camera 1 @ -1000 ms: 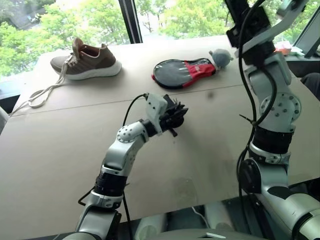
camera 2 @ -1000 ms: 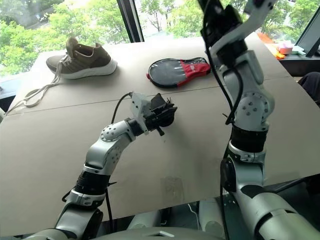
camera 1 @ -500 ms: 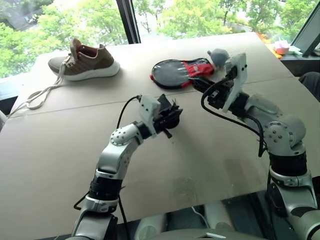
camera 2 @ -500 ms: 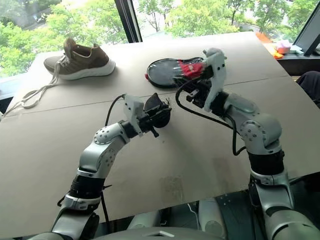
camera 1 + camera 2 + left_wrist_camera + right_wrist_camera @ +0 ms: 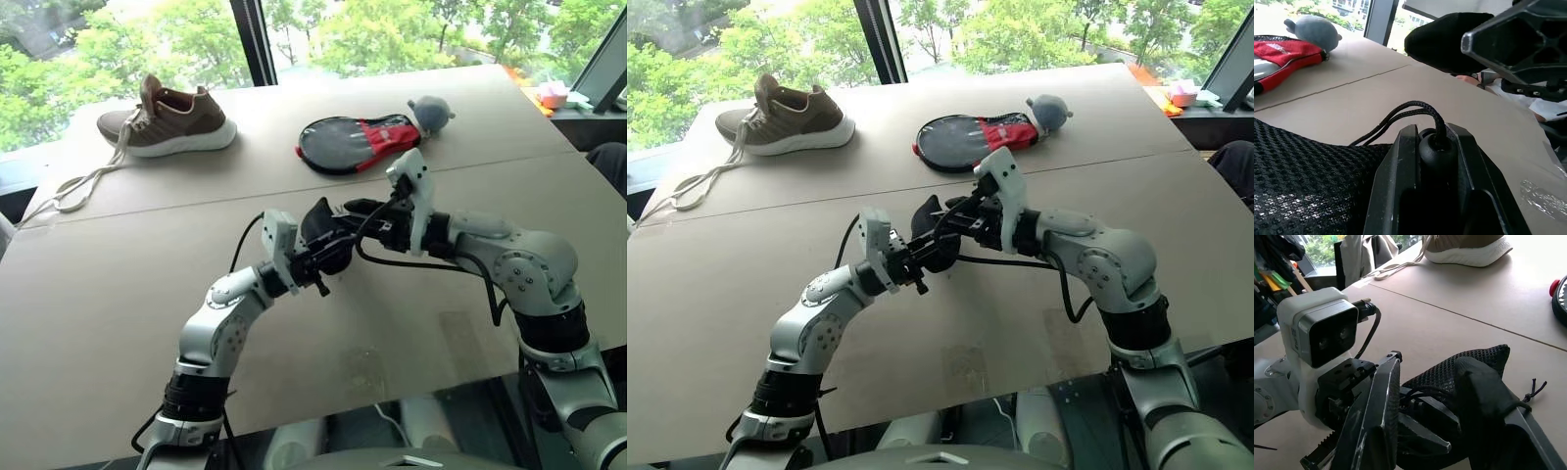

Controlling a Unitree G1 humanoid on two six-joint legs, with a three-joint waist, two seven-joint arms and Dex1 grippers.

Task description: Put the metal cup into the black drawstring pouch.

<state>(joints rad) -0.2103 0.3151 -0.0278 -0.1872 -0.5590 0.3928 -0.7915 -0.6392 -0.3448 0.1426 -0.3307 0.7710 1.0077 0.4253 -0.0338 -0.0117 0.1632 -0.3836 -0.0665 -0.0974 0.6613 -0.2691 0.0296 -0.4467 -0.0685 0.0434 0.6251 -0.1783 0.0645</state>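
The small soft black mesh drawstring pouch [image 5: 328, 247] hangs above the tan cardboard-covered table [image 5: 118, 294], pinched by the left gripper [image 5: 1432, 147], whose fingers are narrow and clamped on the pouch's cord toggle [image 5: 1436, 147]. The right gripper [image 5: 1430, 396] sits right at the pouch, both fingers in the air above and beside the mesh, jaws partly spread. The shiny metal cup can't be made out anywhere; it may already be inside the pouch, since the fabric bulges, but the mesh hides that, so unsure. Well beyond the pouch lie a black-and-red paddle-shaped case [image 5: 355, 143] with a grey plush toy [image 5: 431, 113] touching its end, and further off to the left a brown sneaker with white sole [image 5: 168, 119]. Risks: the left hold is on cord only (not fabric), so a tug from the right fingers could slip the toggle free and drop the pouch; the mouth could collapse shut, or the right fingers snag the mesh.
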